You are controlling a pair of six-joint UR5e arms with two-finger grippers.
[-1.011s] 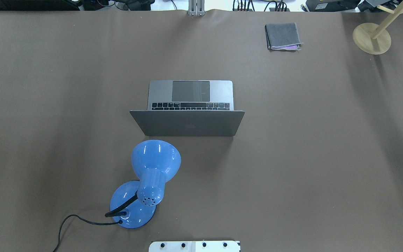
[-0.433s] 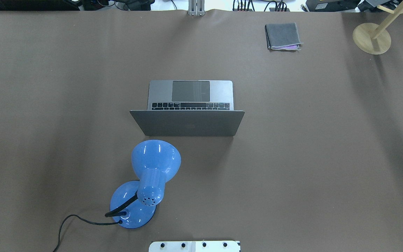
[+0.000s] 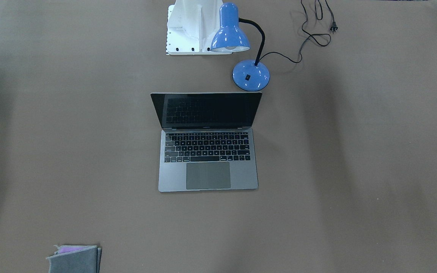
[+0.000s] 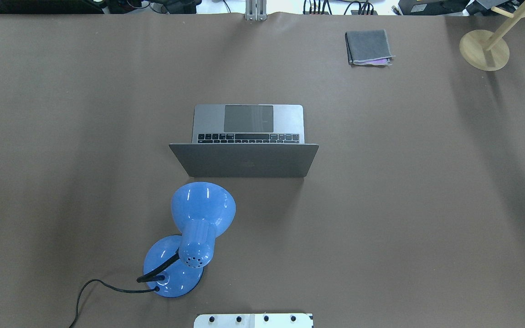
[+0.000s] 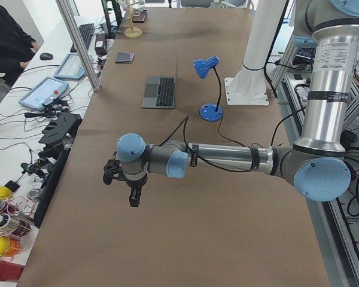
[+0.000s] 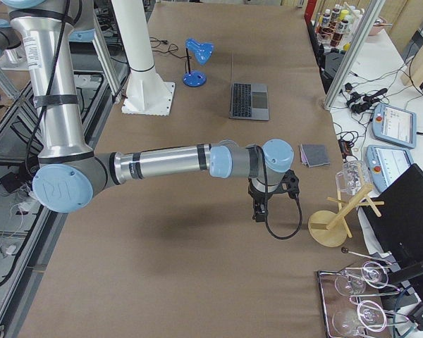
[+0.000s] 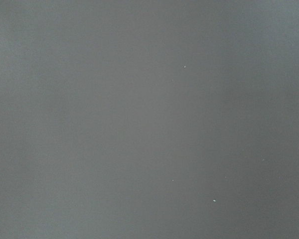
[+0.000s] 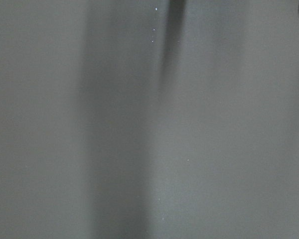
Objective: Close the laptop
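left gripper (image 5: pixel 134 201) and right gripper (image 6: pixel 259 211): open or closed cannot be told. laptop (image 3: pixel 208 151) stands open mid bench (image 4: pixel 404 191), well apart from both; lamp (image 4: pixel 202 207) near its lid.

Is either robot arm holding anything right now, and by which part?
No: the left tool and right tool look empty, far from the open laptop.

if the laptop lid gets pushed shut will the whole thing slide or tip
The laptop looks like stiff metal, so its lid should swing as one rigid panel. Its wide flat base likely resists tipping, though it may slide on the smooth table cover.
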